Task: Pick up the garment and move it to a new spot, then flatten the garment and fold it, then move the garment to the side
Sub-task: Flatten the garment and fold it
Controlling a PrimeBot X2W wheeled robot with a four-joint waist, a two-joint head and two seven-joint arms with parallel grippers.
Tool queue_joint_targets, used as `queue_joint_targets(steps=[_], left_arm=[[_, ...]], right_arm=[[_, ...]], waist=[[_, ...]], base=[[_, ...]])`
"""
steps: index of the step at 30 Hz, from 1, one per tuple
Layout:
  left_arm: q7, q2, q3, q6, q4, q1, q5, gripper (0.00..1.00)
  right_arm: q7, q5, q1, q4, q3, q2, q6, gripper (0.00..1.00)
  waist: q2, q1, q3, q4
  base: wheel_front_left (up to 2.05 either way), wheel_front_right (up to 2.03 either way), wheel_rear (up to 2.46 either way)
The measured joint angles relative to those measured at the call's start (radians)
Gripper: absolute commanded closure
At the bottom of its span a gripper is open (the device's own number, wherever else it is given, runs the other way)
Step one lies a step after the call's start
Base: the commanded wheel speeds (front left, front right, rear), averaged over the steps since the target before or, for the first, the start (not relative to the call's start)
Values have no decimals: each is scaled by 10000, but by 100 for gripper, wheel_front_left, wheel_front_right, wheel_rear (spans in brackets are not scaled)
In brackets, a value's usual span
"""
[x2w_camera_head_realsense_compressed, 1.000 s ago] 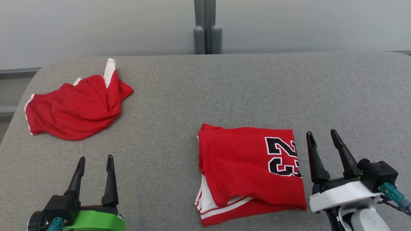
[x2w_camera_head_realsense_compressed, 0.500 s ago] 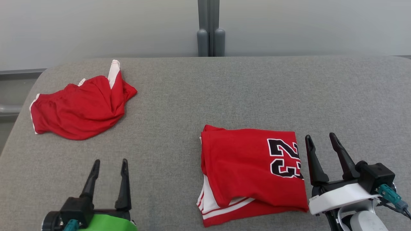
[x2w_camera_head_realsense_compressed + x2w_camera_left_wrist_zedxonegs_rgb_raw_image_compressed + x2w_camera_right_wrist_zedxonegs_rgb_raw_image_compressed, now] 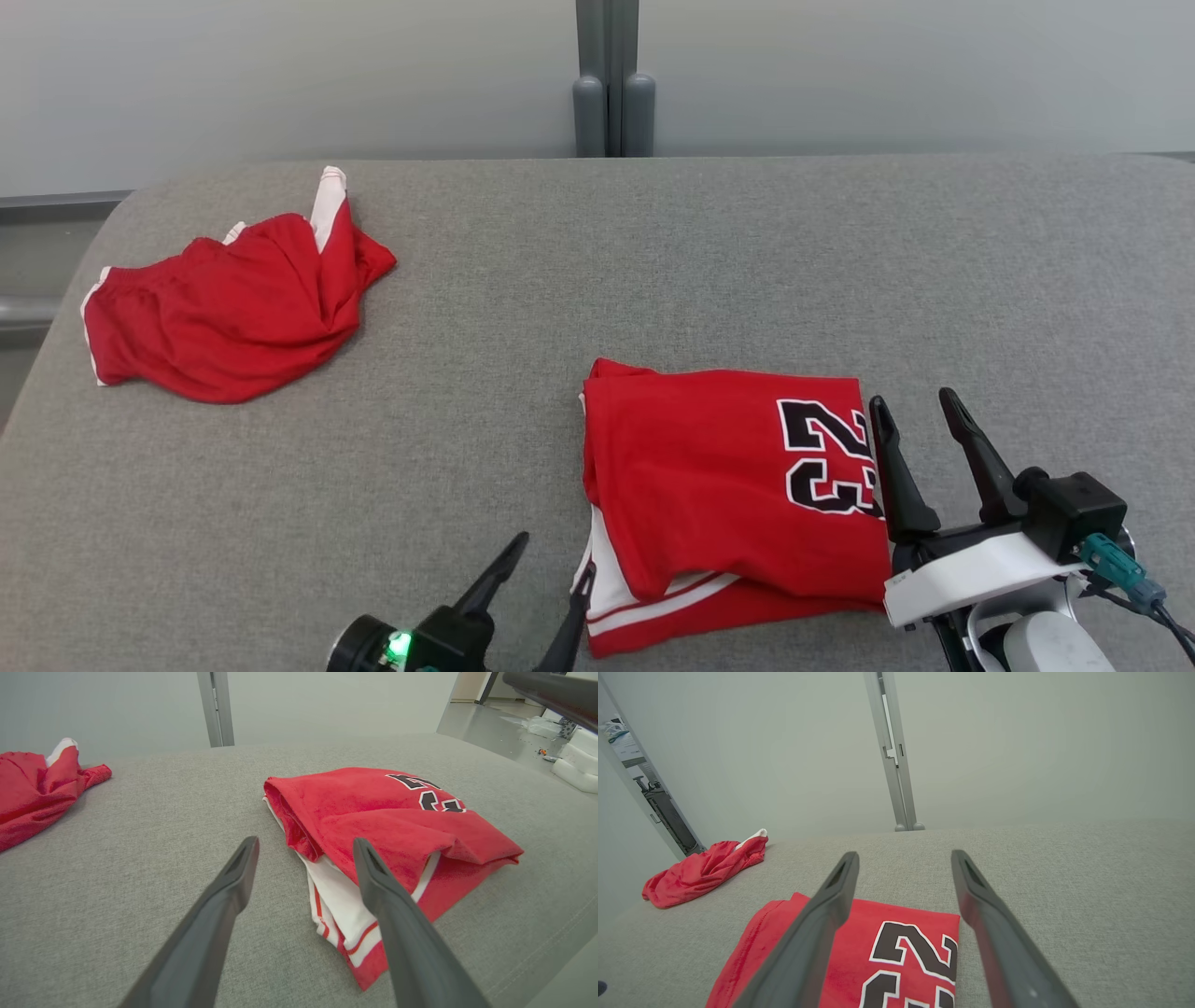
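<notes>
two red garments lie on a grey, coarse-woven fabric surface (image 3: 653,261) with rounded far corners. the folded jersey (image 3: 719,485) sits at the near right. it is a roughly square stack of red knit with a fine, slightly fuzzy texture. a black number 23 outlined in white sits near its right edge. white panels with thin red stripes poke out from the lower layers at its near-left corner. its left edge is a soft rolled fold, and its top layer lies mostly smooth. well apart, at the far left, a pair of red shorts (image 3: 224,308) lies crumpled in soft ridges, with white trim at the edges and a white tip at the far side.

the left claw (image 3: 555,553) sits low at the bottom edge of the head view, angled toward the right. its two long, dark, tapered fingers (image 3: 224,905) are spread fairly wide and hold nothing. in the left wrist view they straddle the jersey's near-left corner, one finger over the white striped layers; i cannot tell whether it touches. the right claw (image 3: 911,398) stands just beside the jersey's right edge on a white wrist housing. its fingers point away from the robot and tilt slightly left, parted and empty, one overlapping the number in the head view.

behind the surface stand a pale grey wall and a grey vertical post (image 3: 614,84).
</notes>
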Motion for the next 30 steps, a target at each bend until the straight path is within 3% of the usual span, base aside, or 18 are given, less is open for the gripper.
queue_joint_targets(steps=[7, 21, 22, 23, 24, 30], left_arm=[[0, 261, -1670, -2, 1317, -826, -585, 0], [0, 142, -2347, -2, 2550, -1584, -880, 0], [0, 81, -2278, -2, 2623, -1637, -880, 36], [0, 33, -2207, -2, 2658, -1689, -880, 59], [0, -10, -2100, -2, 2652, -1739, -878, 100], [0, -59, -1710, -2, 2422, -1801, -500, 100]], right_arm=[[0, -6, -121, 69, 113, 25, 0, 0], [0, -40, -295, 8, -8, 31, 0, 0], [0, -48, -310, 2, -8, 36, 0, 0], [0, -50, -316, -6, -10, 40, 0, 0], [0, -54, -318, -13, -13, 42, 0, 0], [0, -94, -314, -40, -69, 58, 0, 0]], waist=[[0, 0, 193, -306], [0, 0, 638, -945], [0, 0, 663, -966], [0, 0, 680, -981], [0, 0, 688, -986], [0, 0, 637, -899]], base=[[0, 0, 0], [0, 0, 0], [0, 0, 0], [0, 0, 0], [0, 0, 0], [0, 0, 0]])
